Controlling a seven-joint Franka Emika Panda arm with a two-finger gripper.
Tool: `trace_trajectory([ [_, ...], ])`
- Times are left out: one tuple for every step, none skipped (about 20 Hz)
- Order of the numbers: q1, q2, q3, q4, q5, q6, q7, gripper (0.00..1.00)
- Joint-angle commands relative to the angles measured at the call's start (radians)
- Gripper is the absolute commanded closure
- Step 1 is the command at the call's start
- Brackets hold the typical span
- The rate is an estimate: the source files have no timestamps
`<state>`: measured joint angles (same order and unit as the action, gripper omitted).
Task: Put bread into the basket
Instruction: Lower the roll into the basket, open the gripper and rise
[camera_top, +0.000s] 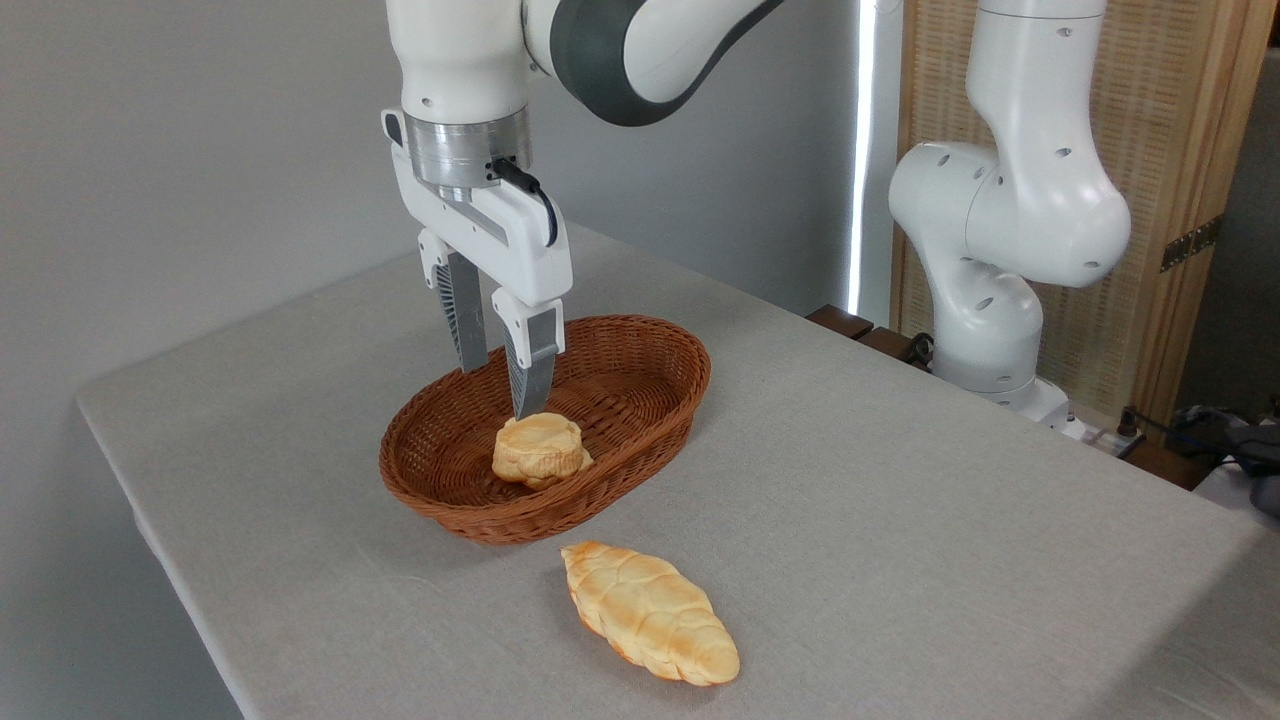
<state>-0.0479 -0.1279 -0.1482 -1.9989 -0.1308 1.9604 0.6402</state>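
The bread (538, 448), a small round golden-tan bun with ridged sides, lies inside the oval reddish-brown wicker basket (655, 345), near its front half. My gripper (497, 392) hangs just above and behind the bun, over the basket. Its two fingers stand apart with nothing between them, and the nearer fingertip ends right at the bun's top edge.
A longer pointed braided loaf (650, 612) lies on the grey tablecloth in front of the basket. The arm's white base (985, 330) stands at the back right beside a wooden screen. The table's left edge runs well to the left of the basket.
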Motion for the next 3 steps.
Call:
trace_trajectory([
  [0.013,0.005,0.044,0.029,0.017,-0.008,-0.02,0.0],
  [0.011,0.002,0.07,0.028,0.017,-0.008,-0.022,0.0],
  [0.013,0.002,0.081,0.029,0.017,-0.008,-0.016,0.0],
])
